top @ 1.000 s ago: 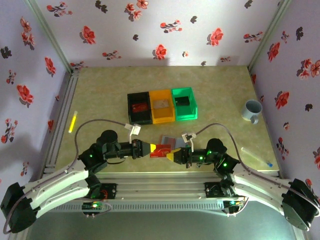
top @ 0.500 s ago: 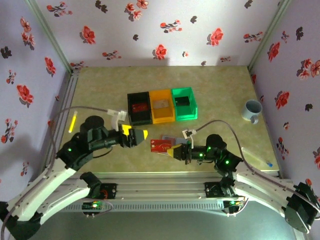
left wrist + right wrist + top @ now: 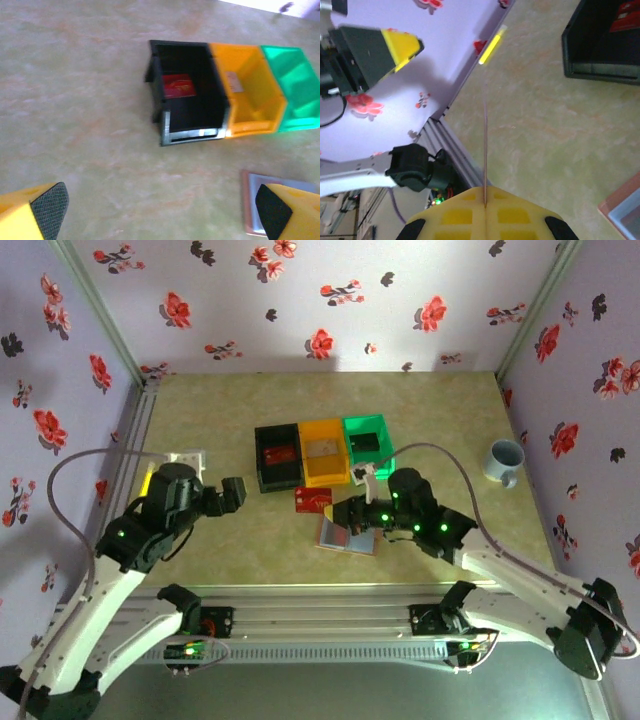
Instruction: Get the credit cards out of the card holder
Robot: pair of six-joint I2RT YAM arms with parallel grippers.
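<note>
The card holder [image 3: 347,535] lies open on the table, pale grey-blue inside with a brown rim, partly under my right arm. Its corner shows in the left wrist view [image 3: 251,200] and the right wrist view [image 3: 626,210]. My right gripper [image 3: 336,508] is shut on a red credit card [image 3: 313,500], just in front of the black bin [image 3: 278,458]. That card appears edge-on as a thin line [image 3: 484,150] rising from the closed right gripper [image 3: 485,200]. Another red card [image 3: 178,85] lies in the black bin [image 3: 190,95]. My left gripper [image 3: 238,493] [image 3: 160,212] is open and empty, left of the bins.
An orange bin [image 3: 324,452] holding a pale card [image 3: 232,82] and a green bin [image 3: 367,447] stand in a row with the black one. A grey mug [image 3: 504,460] sits at the right. A yellow stick [image 3: 146,483] lies by the left rail.
My left gripper let go and drew back to the left, now open. My right gripper carried the red card away from the front edge toward the black bin; the holder stays on the table.
</note>
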